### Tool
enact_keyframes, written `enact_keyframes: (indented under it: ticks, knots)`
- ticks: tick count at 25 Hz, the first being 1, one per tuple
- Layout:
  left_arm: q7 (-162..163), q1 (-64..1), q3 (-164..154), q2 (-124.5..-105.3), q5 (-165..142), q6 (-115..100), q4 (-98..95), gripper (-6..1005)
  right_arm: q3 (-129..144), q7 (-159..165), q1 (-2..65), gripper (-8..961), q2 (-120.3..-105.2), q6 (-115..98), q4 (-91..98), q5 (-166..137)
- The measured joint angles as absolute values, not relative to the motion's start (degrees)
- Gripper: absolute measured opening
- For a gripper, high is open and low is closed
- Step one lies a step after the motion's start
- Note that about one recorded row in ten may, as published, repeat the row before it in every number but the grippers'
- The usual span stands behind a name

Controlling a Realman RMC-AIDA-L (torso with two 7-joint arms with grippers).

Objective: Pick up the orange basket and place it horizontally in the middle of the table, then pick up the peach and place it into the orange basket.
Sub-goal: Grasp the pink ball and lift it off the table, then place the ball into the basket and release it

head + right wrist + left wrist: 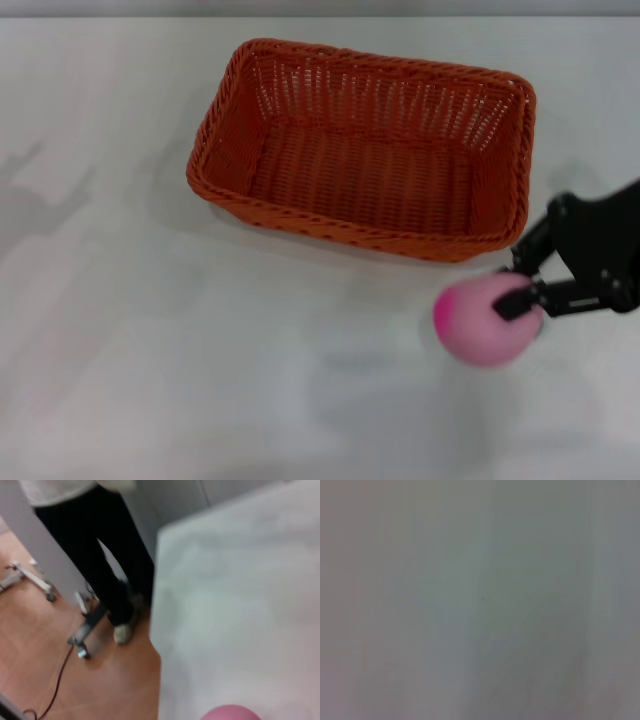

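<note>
White table (150, 380) showed in the right wrist view, its edge meeting a wooden floor (115, 680) where a person's dark-trousered legs (107, 555) stood. At the right gripper (522, 285), the fingers pinched the peach (485, 320), apparently lifted well clear of the surface. Just beyond the gripper lay the orange basket (365, 150), upright and empty.

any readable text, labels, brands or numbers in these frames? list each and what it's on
None readable in any view.
orange basket: plain weave, no tag or label showing.
peach: plain pink skin, no sticker; held in the right claw.
table: bare white, no markings.
Left wrist view: only a blank grey surface, nothing to read.
Right wrist view: floor, a person's legs and the table edge, no lettering visible.
</note>
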State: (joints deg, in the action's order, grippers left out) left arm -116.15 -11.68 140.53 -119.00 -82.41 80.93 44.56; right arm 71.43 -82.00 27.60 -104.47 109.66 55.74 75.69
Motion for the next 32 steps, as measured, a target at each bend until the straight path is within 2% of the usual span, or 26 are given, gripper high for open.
enact_keyframes:
  ticks: [3,5,8,13,17,20,25,32]
  knots:
    - [-116.70,-11.48,140.54,-119.00,-81.82,81.03,44.54,850,71.19,-81.85,27.66,207,-104.24,109.68,59.23,80.06]
    - [-117.13,-11.44,140.54,-119.04,-81.58,81.11,44.45,850,68.93,-81.84,28.21,200,-105.02,109.38,60.35,80.51]
    - [-117.40,-11.42,140.53,-119.10,-81.40,81.15,44.38,851,62.72,-82.12,29.72,179,-107.38,107.59,60.02,76.65]
    - [-117.43,-11.28,140.54,-119.09,-81.38,81.15,44.30,850,54.64,-84.19,31.74,138,-112.43,101.20,60.17,66.12]
    - [-117.50,-11.25,140.54,-119.09,-81.38,81.15,44.29,850,55.33,-85.47,31.94,108,-114.35,95.35,60.08,61.56]
    - [-117.61,-11.25,140.53,-119.09,-80.75,81.15,44.25,850,56.47,-86.51,31.51,85,-115.16,91.42,59.80,60.91]
    - [-119.01,-11.31,140.51,-119.09,-79.92,81.12,43.58,850,58.59,-86.35,30.73,75,-115.14,81.96,55.73,61.25]
    - [-119.91,-11.86,140.54,-119.04,-79.30,80.93,42.72,851,58.07,-86.62,30.75,216,-115.07,78.56,52.55,62.02]
